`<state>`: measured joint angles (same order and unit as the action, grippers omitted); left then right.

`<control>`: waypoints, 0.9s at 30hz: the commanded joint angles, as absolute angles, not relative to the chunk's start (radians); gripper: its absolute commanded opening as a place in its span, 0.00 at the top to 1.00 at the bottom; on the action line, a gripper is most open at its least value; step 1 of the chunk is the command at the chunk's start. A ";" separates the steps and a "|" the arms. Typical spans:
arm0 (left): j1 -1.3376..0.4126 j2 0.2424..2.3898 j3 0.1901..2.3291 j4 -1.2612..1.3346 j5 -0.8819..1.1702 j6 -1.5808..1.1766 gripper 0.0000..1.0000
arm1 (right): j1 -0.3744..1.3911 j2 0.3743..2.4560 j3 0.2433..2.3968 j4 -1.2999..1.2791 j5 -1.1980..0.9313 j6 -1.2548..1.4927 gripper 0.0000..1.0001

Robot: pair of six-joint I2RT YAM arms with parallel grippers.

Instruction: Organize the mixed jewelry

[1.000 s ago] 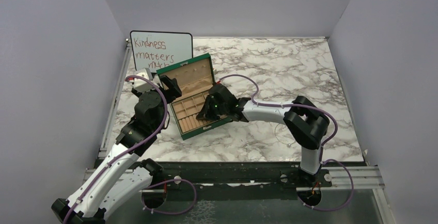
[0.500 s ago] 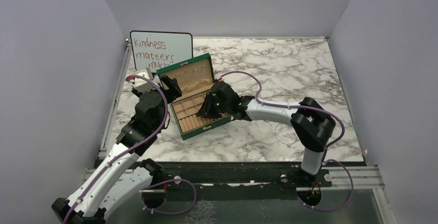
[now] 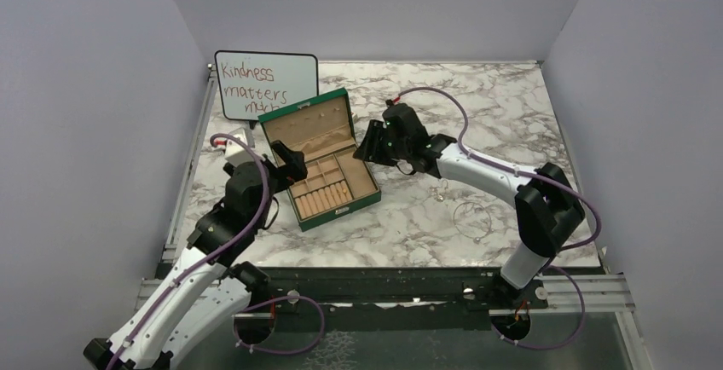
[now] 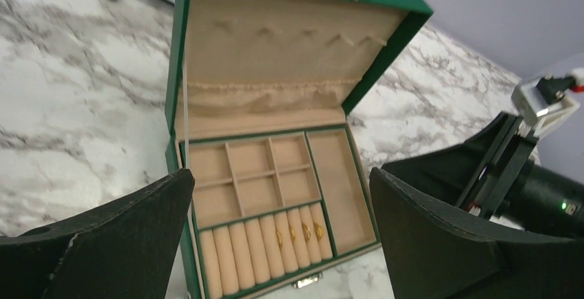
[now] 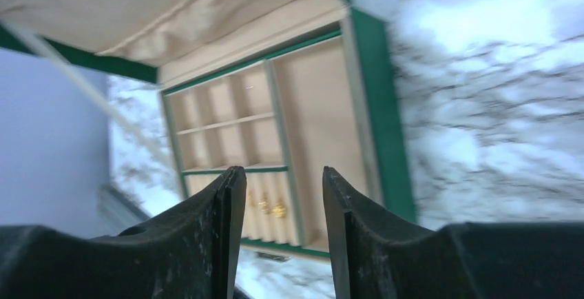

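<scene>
The green box [image 3: 339,211] stands open at the left of the table, its lid upright. Several small gold rings [image 4: 300,232] sit tucked in the ring rolls at its front; the right wrist view shows these rings [image 5: 273,207] too. A thin silver wire loop [image 3: 471,216] and a small silver piece [image 3: 439,191] lie on the marble to the right of the box. My left gripper [image 4: 280,173] is open and empty, just left of the box. My right gripper [image 5: 282,169] is open and empty, above the marble off the box's right side.
A whiteboard [image 3: 264,80] with handwriting leans behind the box. A small white camera housing sits on the left arm. Grey walls close in three sides. The box's compartments [image 4: 251,175] other than the ring rolls hold nothing.
My right gripper has lifted out of the box, swung back to the right and opened. My left gripper has drawn back toward me and opened wider.
</scene>
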<state>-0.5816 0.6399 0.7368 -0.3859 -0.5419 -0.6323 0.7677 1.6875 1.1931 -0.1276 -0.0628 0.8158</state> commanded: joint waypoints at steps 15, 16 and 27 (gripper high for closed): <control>-0.578 0.707 0.520 -0.539 -0.400 -0.938 0.03 | 0.748 1.910 1.357 -0.329 0.031 0.484 0.62; -0.578 0.715 0.510 -0.522 -0.394 -0.934 0.04 | 0.748 1.911 1.348 -0.325 0.050 0.491 0.68; -0.578 0.833 0.524 -0.310 -0.255 -0.794 0.05 | 0.738 1.717 1.096 -0.326 0.297 0.716 0.87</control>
<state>-0.5816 0.7879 0.5026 -0.4271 -0.3466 -0.8646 0.7559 1.8011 1.1900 -0.2626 0.1280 0.5926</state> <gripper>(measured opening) 0.952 0.187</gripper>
